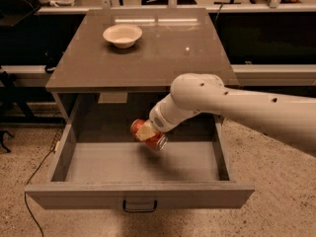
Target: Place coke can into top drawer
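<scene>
The coke can (153, 138) is an orange-red can with a silver end, tilted on its side in my gripper (146, 132). The gripper is opening to release it, with a pale finger (144, 131) across the can's side. Can and gripper are inside the open top drawer (140, 169), above its grey floor, near the middle and toward the back. The drawer is pulled fully out, with its flat grey front and dark handle (139, 207) nearest the camera. My white arm (237, 105) reaches in from the right.
A white bowl (122, 35) sits on the grey cabinet top (163, 53) at the back left. Dark furniture and a shelf line the back. A cable (37, 174) lies on the speckled floor at left.
</scene>
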`<state>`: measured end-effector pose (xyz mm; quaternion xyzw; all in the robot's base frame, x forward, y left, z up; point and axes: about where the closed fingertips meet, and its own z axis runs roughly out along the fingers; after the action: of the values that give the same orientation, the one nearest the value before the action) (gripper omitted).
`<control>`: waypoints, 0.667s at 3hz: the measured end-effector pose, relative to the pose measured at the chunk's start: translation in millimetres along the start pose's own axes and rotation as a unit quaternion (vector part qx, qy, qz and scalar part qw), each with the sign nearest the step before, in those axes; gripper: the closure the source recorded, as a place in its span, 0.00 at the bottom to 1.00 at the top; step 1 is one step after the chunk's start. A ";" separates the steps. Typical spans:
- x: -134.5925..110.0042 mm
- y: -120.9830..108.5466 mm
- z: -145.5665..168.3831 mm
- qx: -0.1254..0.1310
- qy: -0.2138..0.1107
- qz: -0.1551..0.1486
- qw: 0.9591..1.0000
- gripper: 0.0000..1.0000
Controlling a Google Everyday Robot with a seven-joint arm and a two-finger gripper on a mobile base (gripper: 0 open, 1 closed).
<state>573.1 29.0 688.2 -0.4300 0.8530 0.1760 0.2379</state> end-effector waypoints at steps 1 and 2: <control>1.3 1.9 16.6 0.000 -0.003 0.001 1.000 0.11; 9.1 -0.6 18.8 0.008 -0.007 0.009 1.000 0.00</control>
<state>573.7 32.3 667.6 -0.4190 0.8566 0.1744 0.2453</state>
